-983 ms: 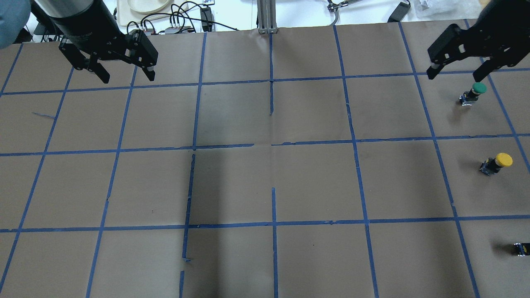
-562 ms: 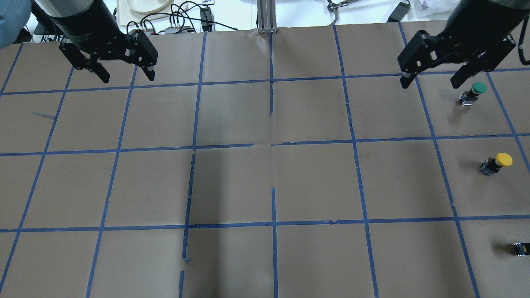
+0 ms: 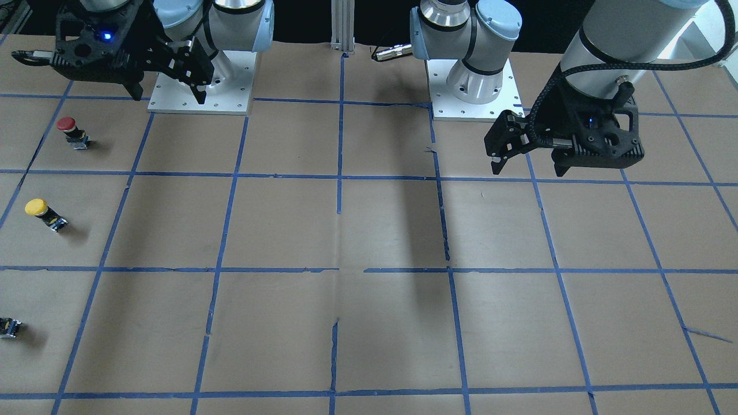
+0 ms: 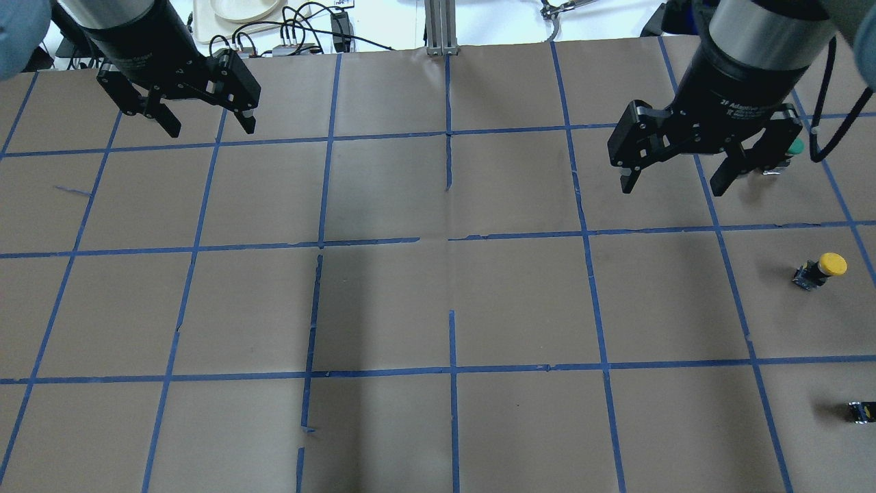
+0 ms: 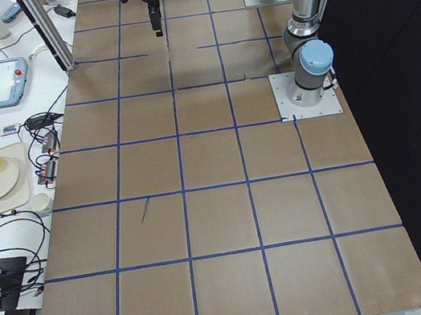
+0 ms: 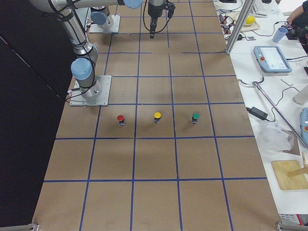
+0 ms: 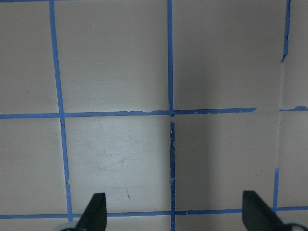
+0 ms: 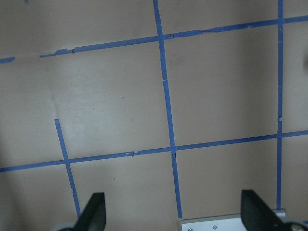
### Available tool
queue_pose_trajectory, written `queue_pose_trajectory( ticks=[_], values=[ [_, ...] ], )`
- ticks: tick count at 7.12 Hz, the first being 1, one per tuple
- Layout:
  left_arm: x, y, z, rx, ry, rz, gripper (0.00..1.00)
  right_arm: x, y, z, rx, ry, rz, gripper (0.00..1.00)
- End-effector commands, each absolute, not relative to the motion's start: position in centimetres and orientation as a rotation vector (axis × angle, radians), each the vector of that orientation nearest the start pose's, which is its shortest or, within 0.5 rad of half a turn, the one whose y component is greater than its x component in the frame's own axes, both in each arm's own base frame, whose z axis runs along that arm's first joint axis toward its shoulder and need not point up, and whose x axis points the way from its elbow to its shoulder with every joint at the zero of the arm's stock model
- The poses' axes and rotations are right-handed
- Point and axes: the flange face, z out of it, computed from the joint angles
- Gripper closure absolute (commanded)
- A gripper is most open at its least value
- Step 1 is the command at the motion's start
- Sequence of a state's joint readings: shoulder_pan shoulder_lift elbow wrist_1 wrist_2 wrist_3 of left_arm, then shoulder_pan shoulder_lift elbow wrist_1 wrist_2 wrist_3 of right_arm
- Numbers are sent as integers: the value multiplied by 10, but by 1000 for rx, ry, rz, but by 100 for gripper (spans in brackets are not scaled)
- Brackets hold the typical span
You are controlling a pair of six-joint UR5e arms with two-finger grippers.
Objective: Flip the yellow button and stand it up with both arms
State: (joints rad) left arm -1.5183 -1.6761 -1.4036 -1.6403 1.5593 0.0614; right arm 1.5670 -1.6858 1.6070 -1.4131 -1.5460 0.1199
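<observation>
The yellow button (image 4: 821,268) stands on the brown paper at the table's right side, yellow cap up as far as I can tell. It also shows in the front-facing view (image 3: 43,213) and the right-side view (image 6: 157,116). My right gripper (image 4: 673,186) (image 3: 168,94) hangs open and empty above the table, up and left of the button in the overhead view, more than a grid square away. My left gripper (image 4: 212,129) (image 3: 527,170) is open and empty over the table's left side. Both wrist views show taped paper between wide-apart fingers.
A green-capped button (image 4: 794,146) is partly hidden behind my right gripper and shows whole in the right-side view (image 6: 195,116). A red-capped button (image 3: 68,128) stands nearer the robot. Its small dark body (image 4: 861,411) sits at the frame's right edge. Blue tape grids the paper.
My right gripper has come in from the top right corner, down and to the left in the overhead view, and now covers part of the green button. The left gripper and the buttons have not moved.
</observation>
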Motion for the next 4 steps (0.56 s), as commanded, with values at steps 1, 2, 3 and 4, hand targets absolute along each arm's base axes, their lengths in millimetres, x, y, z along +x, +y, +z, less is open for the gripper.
queue_pose_trajectory(
  ticks=[1,2,3,4],
  values=[
    [-105,-541,510,12,3153,6,0,134,-432,508,195,3113,107,0],
    [-105,-541,510,12,3153,6,0,134,-433,509,193,3113,103,0],
    [-105,-541,510,12,3153,6,0,134,-432,510,192,3113,95,0],
    [-105,-541,510,12,3153,6,0,134,-432,509,192,3113,98,0]
  ],
)
